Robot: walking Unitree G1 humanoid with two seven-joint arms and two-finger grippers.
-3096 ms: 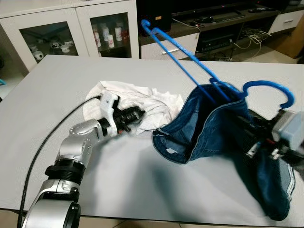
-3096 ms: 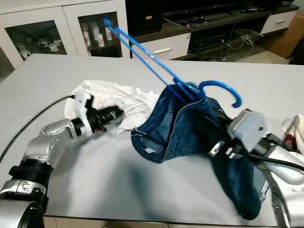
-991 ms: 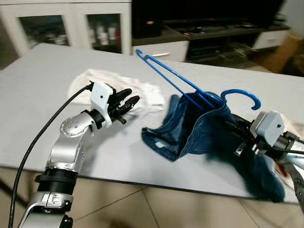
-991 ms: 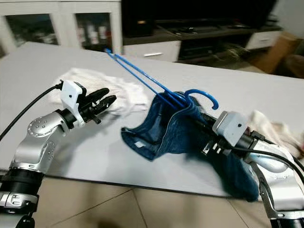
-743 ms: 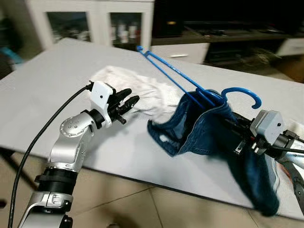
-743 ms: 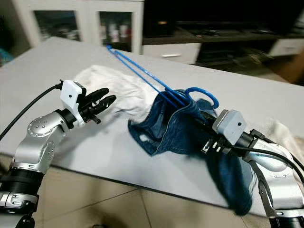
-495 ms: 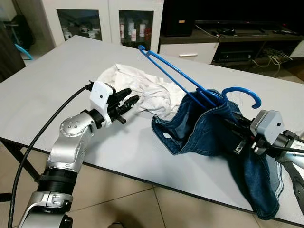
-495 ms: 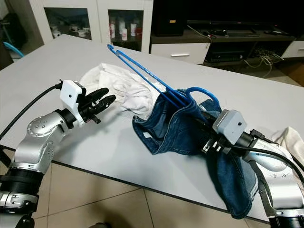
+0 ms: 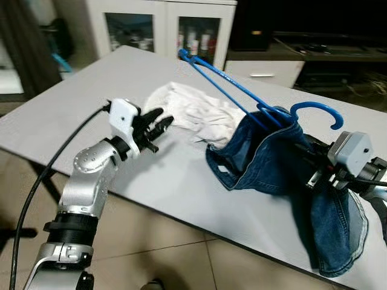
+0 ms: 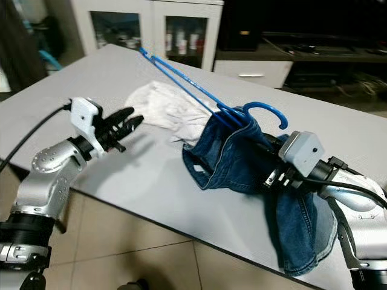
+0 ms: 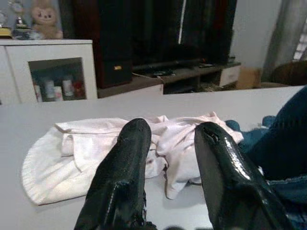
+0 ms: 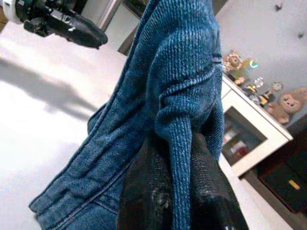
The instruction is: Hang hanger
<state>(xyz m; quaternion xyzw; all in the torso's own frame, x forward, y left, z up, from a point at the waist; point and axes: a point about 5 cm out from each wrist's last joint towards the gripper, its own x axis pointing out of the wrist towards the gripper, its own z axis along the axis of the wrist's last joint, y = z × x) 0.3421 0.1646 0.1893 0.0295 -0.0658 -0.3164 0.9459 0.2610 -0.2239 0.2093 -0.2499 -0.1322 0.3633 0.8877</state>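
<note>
The hanger (image 9: 242,93) looks like smooth blue plastic. The jeans (image 9: 284,175) are coarse, ribbed denim cloth; the white garment (image 9: 196,115) is soft, crumpled cloth. The worktop (image 9: 109,78) is matt, smooth grey. The fingers (image 11: 129,167) are glossy black with a faint grain. The floor (image 9: 157,241) is glossy tile.

Legible text, labels, brands, numbers, signs: 0 found.
The bottles in the glass-front cabinet (image 9: 195,41) carry labels too small and blurred to read; the small tag inside the blue jeans (image 9: 224,170) and the gold badge on the dark speaker (image 11: 117,67) show no readable characters.
</note>
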